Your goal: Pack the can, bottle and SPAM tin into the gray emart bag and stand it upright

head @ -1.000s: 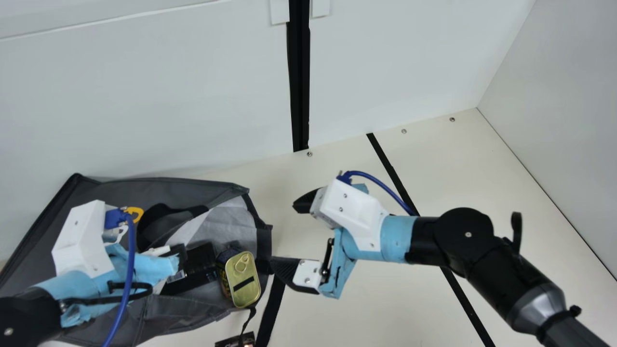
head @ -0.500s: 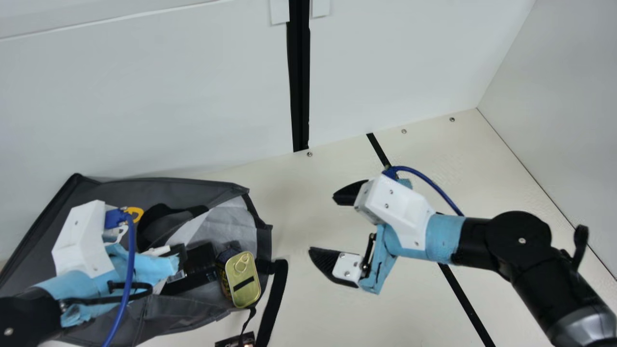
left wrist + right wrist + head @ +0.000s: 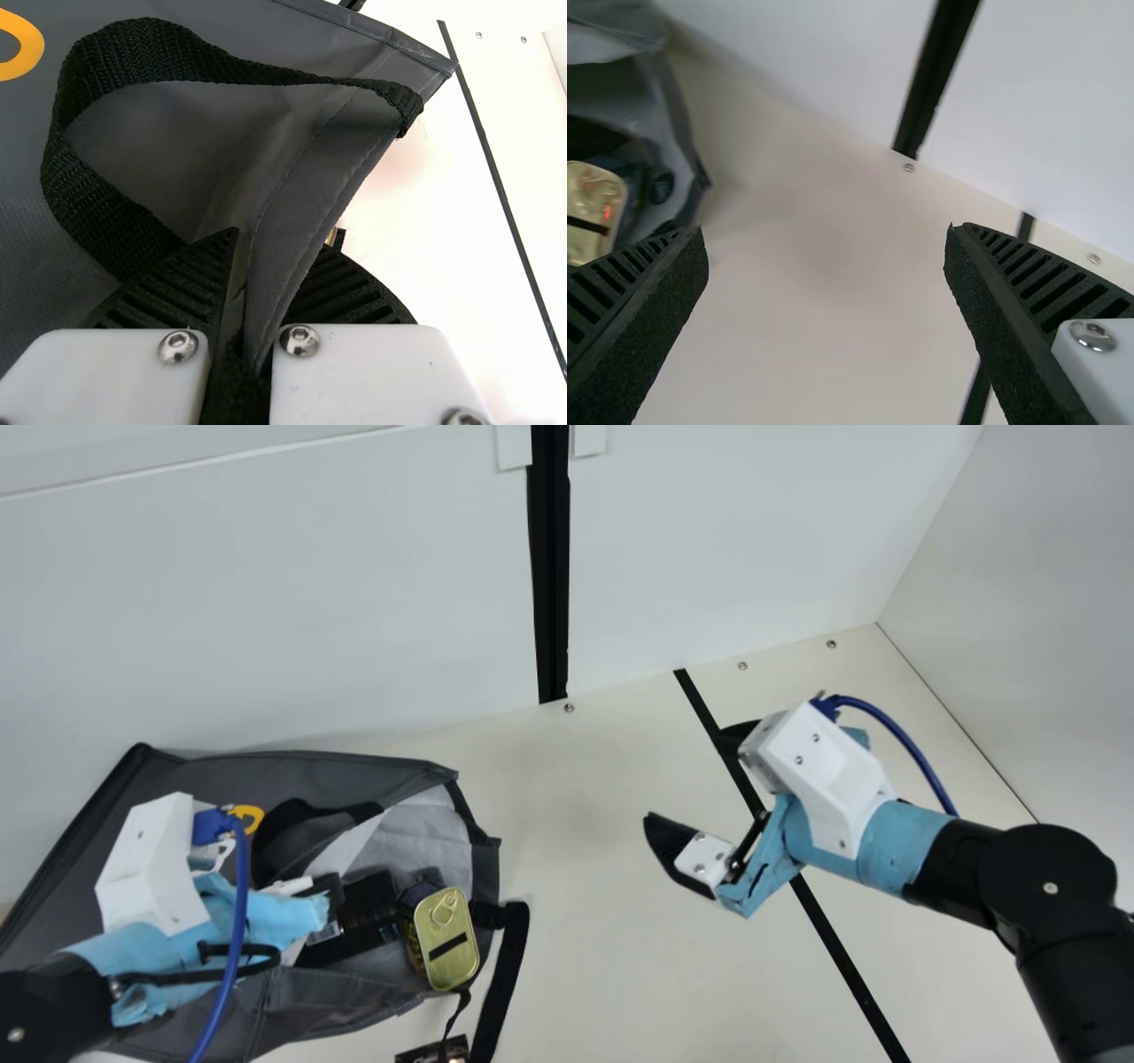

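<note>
My left jaws (image 3: 276,246) grip the edge of the bag (image 3: 292,769); my right jaws (image 3: 687,778) are spread, holding nothing. The tin (image 3: 448,961) lies at the bag's mouth, beside what is probably the bottle (image 3: 370,902). I should nudge the tin deeper, then raise the mouth slowly so nothing spills.

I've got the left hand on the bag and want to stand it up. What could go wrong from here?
The SPAM tin sits right at the mouth of the bag, which lies on its side, so it could tip out. The left hand pinches just a fold of fabric, which might slip or crumple under load. The right hand is open and away from the bag, so the lift would probably be lopsided.
</note>
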Action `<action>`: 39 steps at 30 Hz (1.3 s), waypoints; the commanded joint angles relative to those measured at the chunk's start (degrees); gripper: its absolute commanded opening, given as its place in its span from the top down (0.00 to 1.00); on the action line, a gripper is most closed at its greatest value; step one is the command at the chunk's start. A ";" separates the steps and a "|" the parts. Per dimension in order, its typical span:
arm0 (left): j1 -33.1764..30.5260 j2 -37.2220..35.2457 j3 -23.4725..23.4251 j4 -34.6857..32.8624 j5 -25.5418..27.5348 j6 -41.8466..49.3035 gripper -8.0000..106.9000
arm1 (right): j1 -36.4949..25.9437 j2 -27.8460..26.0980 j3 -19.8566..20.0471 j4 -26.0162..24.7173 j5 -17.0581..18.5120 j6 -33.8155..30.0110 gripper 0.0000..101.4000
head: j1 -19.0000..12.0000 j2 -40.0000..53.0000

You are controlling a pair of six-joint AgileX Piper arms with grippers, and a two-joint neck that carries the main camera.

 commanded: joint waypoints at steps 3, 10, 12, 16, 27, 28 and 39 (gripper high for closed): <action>0.00 0.00 0.00 0.00 0.00 0.00 1.00 | -1.63 -1.03 -0.46 -4.35 -2.56 5.49 0.06 | -1.30 -0.14; 0.00 0.00 0.00 0.00 0.00 0.00 1.00 | -4.44 -3.39 -1.48 -12.35 -4.88 14.19 0.06 | -1.30 -0.14; 0.00 0.00 0.00 0.00 0.00 0.00 1.00 | -5.35 -4.10 -1.81 -14.77 -5.17 16.73 0.06 | -1.30 -0.14; 0.00 0.00 0.00 0.00 0.00 0.00 1.00 | -7.23 -5.47 -2.68 -19.94 -5.22 22.11 0.06 | -1.30 -0.14; 0.00 0.00 0.00 0.00 0.00 0.00 1.00 | -10.94 -9.21 -5.33 -34.56 -3.19 35.65 0.06 | -1.30 -0.14; 0.00 0.00 0.00 0.00 0.00 0.00 1.00 | -11.20 -9.54 -5.60 -35.73 -2.83 36.86 0.06 | -1.30 -0.14; 0.00 0.00 0.00 0.00 0.00 0.00 1.00 | -12.07 -12.15 -10.08 -47.76 3.38 50.53 0.06 | -1.30 -0.14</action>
